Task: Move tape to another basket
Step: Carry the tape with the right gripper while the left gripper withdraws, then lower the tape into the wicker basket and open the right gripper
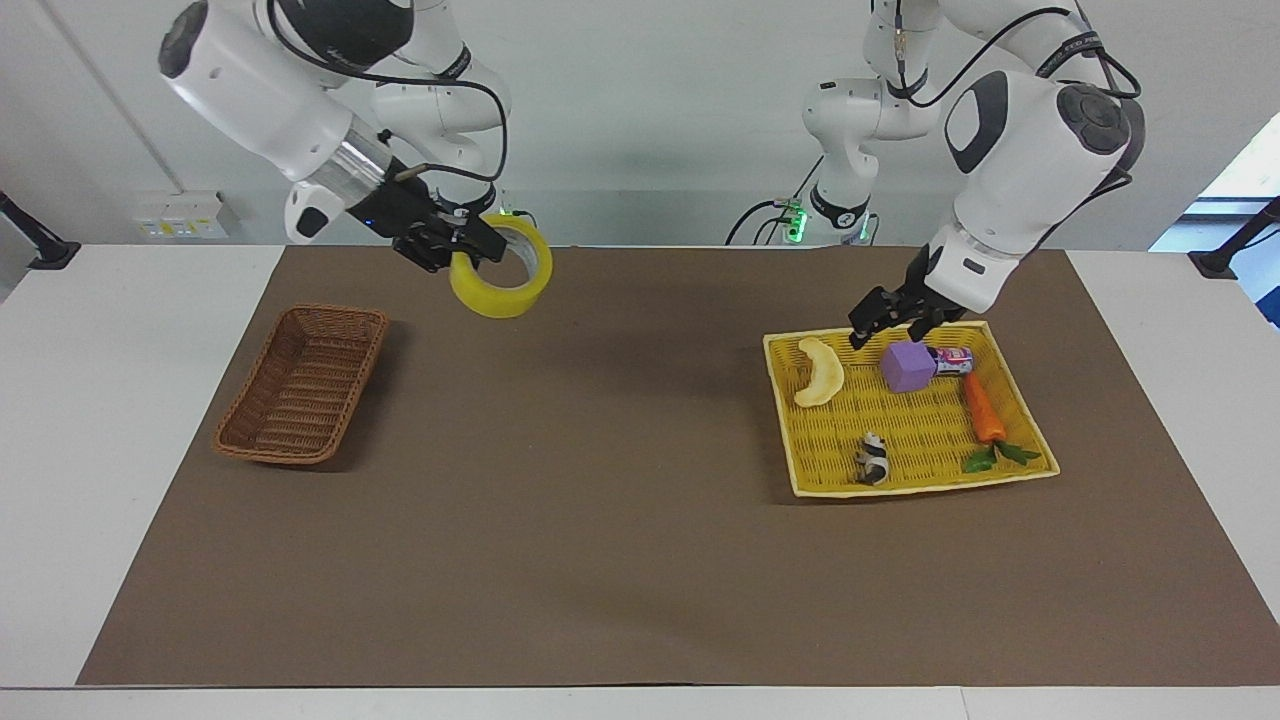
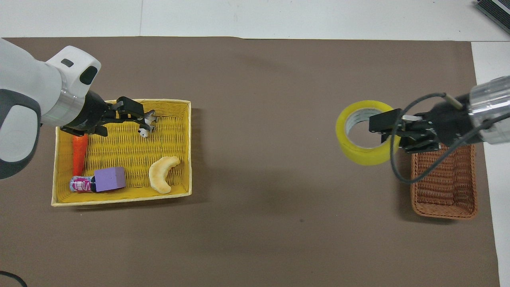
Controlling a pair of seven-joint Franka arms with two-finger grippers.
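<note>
Right gripper (image 1: 470, 247), at the right arm's end of the table: its black fingers are clamped on the wall of the tape (image 1: 502, 266), one finger inside the core and one outside. The tape is a wide ring of glossy translucent yellow film with a pale inner core, carried tilted in the air, its open hole turned toward the table's middle. Below the gripper lies bare mat (image 1: 600, 560), a flat, matte brown sheet. The basket (image 1: 303, 383) stands on the mat near the gripper, toward the right arm's end: narrow and oblong, of brown woven wicker, with raised sloping sides and a ribbed floor. In the overhead view the gripper body overlaps the basket's farther rim, while the tape itself hangs over the mat beside that rim, not over the basket's hollow.

Left gripper (image 1: 893, 325), at the left arm's end: fingers spread wide, holding nothing, poised over the yellow tray (image 1: 790, 440). The tray is flat, oblong, of yellow weave with a low rim. In it lie a purple block (image 1: 908, 365) with a small printed can (image 1: 953, 359) touching it, a curved pale banana-shaped toy (image 1: 820, 372), an orange carrot (image 1: 982, 408) with green leaves, and a small black-and-white animal figure (image 1: 873, 459).

Between the two grippers the mat's middle lies open; its edges meet the white tabletop (image 1: 60, 480) on every side but the arms' side.
</note>
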